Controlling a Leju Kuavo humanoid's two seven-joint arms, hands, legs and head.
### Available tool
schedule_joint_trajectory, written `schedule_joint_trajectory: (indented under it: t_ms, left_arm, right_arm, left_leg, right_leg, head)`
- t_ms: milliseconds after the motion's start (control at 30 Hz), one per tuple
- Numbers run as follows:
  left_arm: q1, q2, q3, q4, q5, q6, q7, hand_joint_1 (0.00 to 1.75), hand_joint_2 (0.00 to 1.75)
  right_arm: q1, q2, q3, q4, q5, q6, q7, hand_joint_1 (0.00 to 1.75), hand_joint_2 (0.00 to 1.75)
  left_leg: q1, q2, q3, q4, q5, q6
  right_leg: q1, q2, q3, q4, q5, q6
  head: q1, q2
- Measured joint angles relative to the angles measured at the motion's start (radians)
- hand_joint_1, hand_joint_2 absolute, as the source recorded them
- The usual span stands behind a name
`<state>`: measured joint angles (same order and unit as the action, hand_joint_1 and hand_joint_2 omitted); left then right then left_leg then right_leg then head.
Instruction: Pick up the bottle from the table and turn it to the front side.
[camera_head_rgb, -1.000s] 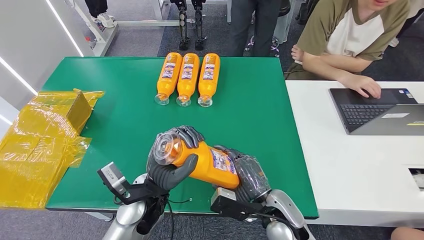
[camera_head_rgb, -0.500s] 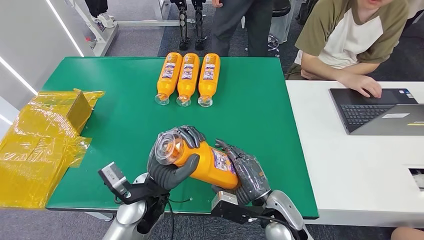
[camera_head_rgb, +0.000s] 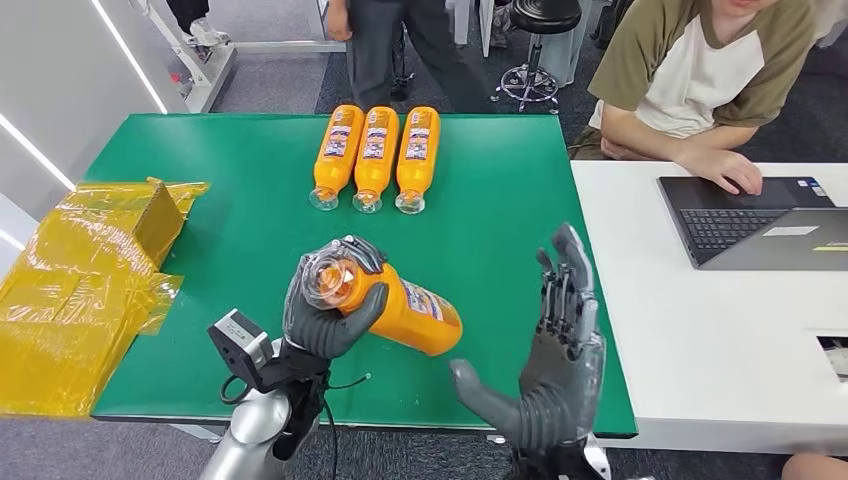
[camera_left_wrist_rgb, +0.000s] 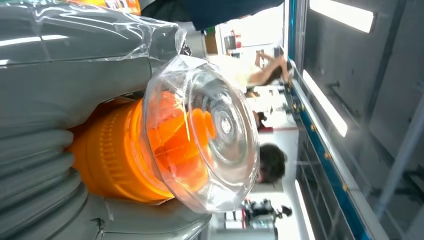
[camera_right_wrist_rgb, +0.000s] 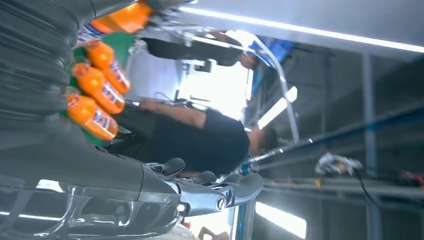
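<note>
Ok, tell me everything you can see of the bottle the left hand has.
The held bottle is orange, plastic by its look, with a clear domed cap over an orange ribbed neck and a white-and-blue label on its side. The left hand grips it around the cap end, lifted off the green table, lying tilted with its base toward the robot's right. The right hand is apart from it, fingers spread.

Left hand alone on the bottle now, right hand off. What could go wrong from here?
1. The left hand grips the orange bottle only near its clear cap, the body sticking out unsupported; it could sag or slip.
2. The label faces partly sideways, so another turn may be needed; the open right hand re-approaching could knock the bottle.
3. A drop may roll across the green table.
</note>
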<state>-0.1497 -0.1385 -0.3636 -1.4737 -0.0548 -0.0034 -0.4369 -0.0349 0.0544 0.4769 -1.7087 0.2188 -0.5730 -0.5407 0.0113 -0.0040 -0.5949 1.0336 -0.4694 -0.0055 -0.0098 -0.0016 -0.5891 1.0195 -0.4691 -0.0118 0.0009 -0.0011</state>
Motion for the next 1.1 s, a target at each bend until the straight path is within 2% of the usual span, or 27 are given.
schedule_joint_trajectory:
  t_ms: [133,233,400,567,633,900,1100]
  left_arm:
    - [0.006,0.011,0.029,-0.005,-0.028,0.025,0.004,1.75,1.75]
    - [0.016,0.028,0.043,-0.018,-0.148,0.093,0.023,1.75,1.75]
    - [0.024,0.115,0.097,-0.036,-0.485,0.249,0.107,1.75,1.75]
    - [0.023,0.184,0.142,-0.038,-0.546,0.275,0.126,1.75,1.75]
    - [0.023,0.21,0.147,-0.039,-0.611,0.297,0.159,1.75,1.75]
    - [-0.003,0.423,0.192,-0.039,-0.884,0.343,0.296,1.75,1.75]
    - [-0.017,0.553,0.212,-0.036,-1.074,0.331,0.382,1.75,1.75]
  right_arm:
    - [0.039,0.0,0.018,-0.044,-0.019,-0.015,-0.005,0.0,1.75]
    - [0.057,-0.003,0.023,-0.057,-0.032,-0.034,-0.019,0.0,1.75]
    - [0.09,-0.014,0.023,-0.096,-0.033,-0.054,-0.024,0.0,1.75]
    - [0.104,-0.017,0.021,-0.122,-0.028,-0.053,-0.019,0.0,1.75]
    - [0.107,-0.017,0.02,-0.127,-0.027,-0.051,-0.019,0.0,1.75]
    - [0.131,-0.03,0.015,-0.15,-0.042,-0.044,-0.026,0.0,1.75]
    - [0.138,-0.038,0.016,-0.153,-0.059,-0.049,-0.038,0.0,1.75]
  left_leg:
    - [0.0,0.0,0.0,0.0,0.0,0.0]
    - [0.0,0.0,0.0,0.0,0.0,0.0]
    - [0.0,0.001,0.001,0.0,0.0,0.0]
    - [0.001,0.001,0.001,-0.001,0.0,-0.001]
    - [0.001,0.001,0.001,-0.001,0.0,-0.001]
    - [0.001,0.004,0.001,-0.001,0.001,-0.002]
    - [0.002,0.006,0.001,-0.001,0.0,-0.002]
  right_leg:
    - [0.0,0.0,0.0,0.0,0.0,0.0]
    - [0.0,0.0,0.0,0.0,0.0,0.0]
    - [0.0,0.001,0.0,0.0,0.0,0.0]
    - [0.001,0.0,0.0,0.001,0.0,-0.001]
    - [0.001,0.001,0.0,0.001,0.0,-0.001]
    - [0.001,0.004,-0.002,0.001,0.0,-0.002]
    - [0.002,0.005,-0.002,0.001,0.0,-0.003]
  head:
    - [0.0,0.0]
    - [0.0,0.0]
    - [0.0,0.0]
    - [0.0,0.0]
    - [0.0,0.0]
    - [0.0,0.0]
    - [0.0,0.0]
